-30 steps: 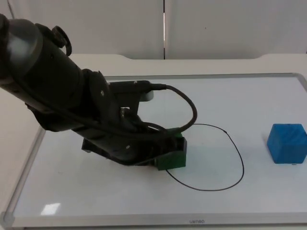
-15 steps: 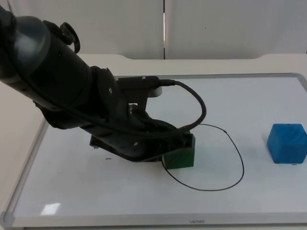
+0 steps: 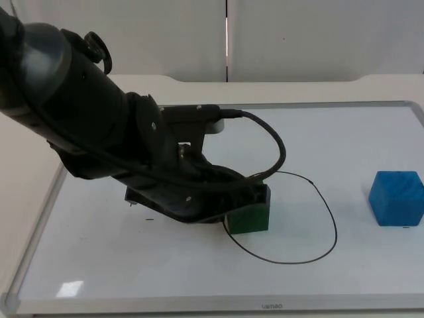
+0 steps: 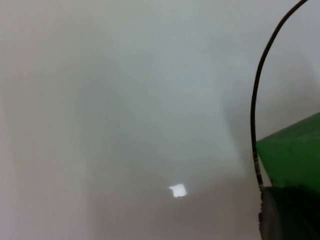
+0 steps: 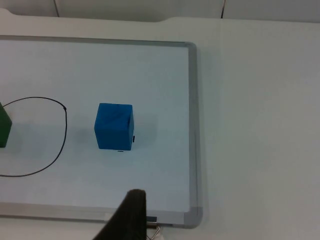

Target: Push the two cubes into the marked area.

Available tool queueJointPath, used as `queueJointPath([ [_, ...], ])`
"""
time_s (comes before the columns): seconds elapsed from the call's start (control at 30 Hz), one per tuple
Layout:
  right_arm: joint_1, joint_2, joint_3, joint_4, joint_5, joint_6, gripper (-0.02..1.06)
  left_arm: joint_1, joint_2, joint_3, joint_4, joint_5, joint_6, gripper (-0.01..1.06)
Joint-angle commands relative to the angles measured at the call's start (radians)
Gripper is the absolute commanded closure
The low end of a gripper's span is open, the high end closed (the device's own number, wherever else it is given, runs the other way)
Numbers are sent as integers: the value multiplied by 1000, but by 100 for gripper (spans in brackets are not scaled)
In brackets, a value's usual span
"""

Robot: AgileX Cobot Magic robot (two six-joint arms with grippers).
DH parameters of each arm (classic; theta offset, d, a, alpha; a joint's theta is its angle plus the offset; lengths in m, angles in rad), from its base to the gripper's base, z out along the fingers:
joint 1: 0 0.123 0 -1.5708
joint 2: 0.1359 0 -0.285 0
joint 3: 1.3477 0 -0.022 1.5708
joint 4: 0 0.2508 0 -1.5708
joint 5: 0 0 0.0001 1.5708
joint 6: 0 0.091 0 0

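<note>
One drawn loop (image 3: 285, 218) lies on the whiteboard (image 3: 199, 278). Of two cubes, the green cube (image 3: 248, 218) sits on its left edge, touching the left gripper (image 3: 255, 199), finger state unclear. The blue cube (image 3: 396, 197) stands well outside, right. The right gripper (image 5: 131, 215) waits above the board's corner, fingers unreadable

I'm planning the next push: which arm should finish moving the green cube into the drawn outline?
Left. The left gripper is already against the green cube, which sits on the outline's edge. The right arm waits far off, above the whiteboard's corner near the blue cube.
</note>
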Motion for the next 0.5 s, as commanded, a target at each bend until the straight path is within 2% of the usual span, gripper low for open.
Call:
queueJointPath([
  [0.0,4,0,2,6,-6,0,-1,-11,0,-10,-15,-3,-9,105],
  [0.47,4,0,2,6,-6,0,-1,-17,0,-11,-15,-16,-25,105],
])
